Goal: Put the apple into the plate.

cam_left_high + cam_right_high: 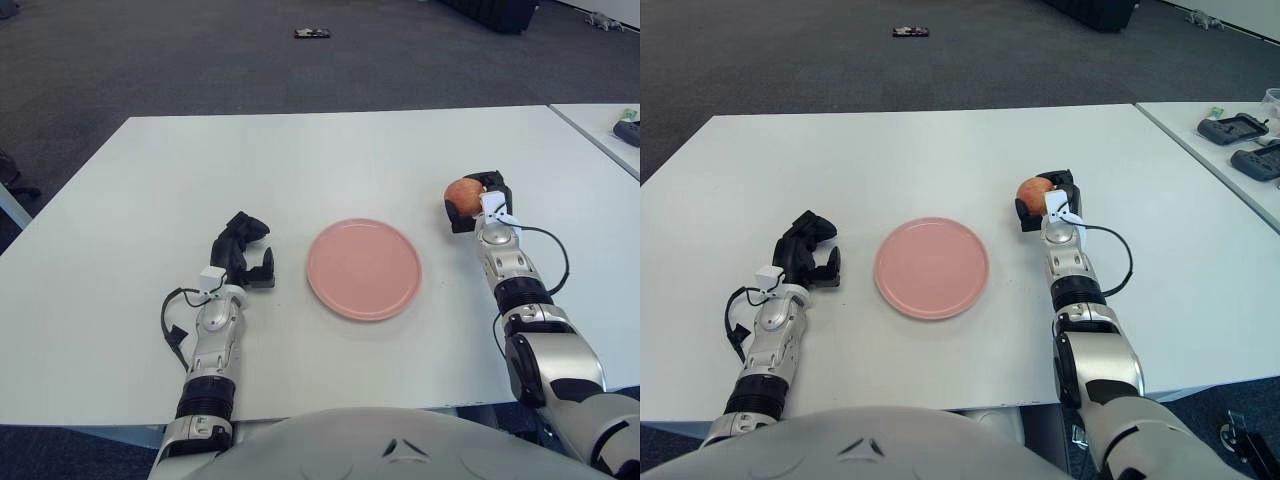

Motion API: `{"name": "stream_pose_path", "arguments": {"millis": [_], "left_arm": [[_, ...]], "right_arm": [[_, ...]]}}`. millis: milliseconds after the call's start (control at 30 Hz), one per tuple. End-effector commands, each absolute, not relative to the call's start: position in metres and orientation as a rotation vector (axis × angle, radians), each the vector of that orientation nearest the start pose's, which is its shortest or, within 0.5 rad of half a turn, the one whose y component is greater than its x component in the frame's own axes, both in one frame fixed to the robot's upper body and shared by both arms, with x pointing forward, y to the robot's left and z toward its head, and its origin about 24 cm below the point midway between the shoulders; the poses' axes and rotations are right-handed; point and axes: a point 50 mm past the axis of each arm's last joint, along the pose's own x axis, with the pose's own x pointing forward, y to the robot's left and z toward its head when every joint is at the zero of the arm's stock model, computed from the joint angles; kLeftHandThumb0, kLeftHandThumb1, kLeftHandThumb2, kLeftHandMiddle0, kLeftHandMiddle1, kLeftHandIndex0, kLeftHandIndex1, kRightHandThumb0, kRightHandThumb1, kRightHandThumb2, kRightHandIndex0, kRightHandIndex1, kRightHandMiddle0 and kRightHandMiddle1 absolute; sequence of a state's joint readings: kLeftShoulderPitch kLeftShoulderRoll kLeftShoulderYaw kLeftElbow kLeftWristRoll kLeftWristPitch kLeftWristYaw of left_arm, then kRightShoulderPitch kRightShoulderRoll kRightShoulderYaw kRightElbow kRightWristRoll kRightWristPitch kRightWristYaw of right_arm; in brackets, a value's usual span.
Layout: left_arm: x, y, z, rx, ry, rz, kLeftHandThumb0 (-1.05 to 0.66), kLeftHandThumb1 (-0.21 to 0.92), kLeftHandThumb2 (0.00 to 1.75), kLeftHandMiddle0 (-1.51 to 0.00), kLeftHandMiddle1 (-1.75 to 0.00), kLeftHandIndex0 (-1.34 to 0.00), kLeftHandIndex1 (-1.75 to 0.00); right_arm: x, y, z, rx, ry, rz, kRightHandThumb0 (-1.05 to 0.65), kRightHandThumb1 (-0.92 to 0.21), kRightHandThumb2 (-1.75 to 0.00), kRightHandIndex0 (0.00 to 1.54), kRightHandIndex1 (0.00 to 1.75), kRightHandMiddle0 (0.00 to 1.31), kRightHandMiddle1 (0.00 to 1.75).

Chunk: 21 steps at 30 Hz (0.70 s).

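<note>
— What sits in the middle of your frame?
— The plate (363, 268), on the table (300, 160), just below centre.
— And to its sides?
— Your left hand (243, 252) shows left of the plate. At centre right your right hand (478, 203) is closed around the apple (463, 192), apart from the plate.
— Anything higher up?
— Bare table above the plate, floor along the top edge.

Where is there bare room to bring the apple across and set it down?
The pink plate is bare, and the strip of white table between it and the right hand holding the apple is free. The far table is open too. The only crowding is the left hand, just left of the plate.
</note>
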<state>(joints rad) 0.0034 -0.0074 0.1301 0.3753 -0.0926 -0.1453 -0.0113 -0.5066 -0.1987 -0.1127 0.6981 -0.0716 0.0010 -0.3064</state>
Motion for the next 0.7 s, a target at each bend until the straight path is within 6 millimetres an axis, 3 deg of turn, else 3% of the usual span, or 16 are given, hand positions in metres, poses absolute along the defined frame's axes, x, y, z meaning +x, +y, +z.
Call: {"name": "stream_pose_path", "arguments": {"millis": [0, 167, 667], "left_arm": [[0.221, 0.177, -0.051, -0.124, 0.344, 0.15, -0.01, -0.09, 1.75, -0.92, -1.75, -0.74, -1.64], [0.221, 0.176, -0.051, -0.103, 0.344, 0.15, -0.01, -0.09, 1.75, -0.92, -1.75, -0.73, -1.64], [0.221, 0.175, -0.05, -0.137, 0.337, 0.162, -0.01, -0.09, 1.75, -0.92, -1.75, -0.73, -1.64]], "right_arm": [[0.343, -0.192, 0.071, -0.133, 0.037, -0.323, 0.0, 0.09, -1.75, 0.94, 1.66, 0.68, 1.75], [0.335, -0.176, 0.09, -0.07, -0.041, -0.189, 0.0, 0.09, -1.75, 0.96, 1.64, 0.68, 1.75], [0.318, -0.146, 0.105, -0.046, -0.257, 0.229, 0.0, 0.1, -1.75, 0.97, 1.63, 0.68, 1.75]]}}
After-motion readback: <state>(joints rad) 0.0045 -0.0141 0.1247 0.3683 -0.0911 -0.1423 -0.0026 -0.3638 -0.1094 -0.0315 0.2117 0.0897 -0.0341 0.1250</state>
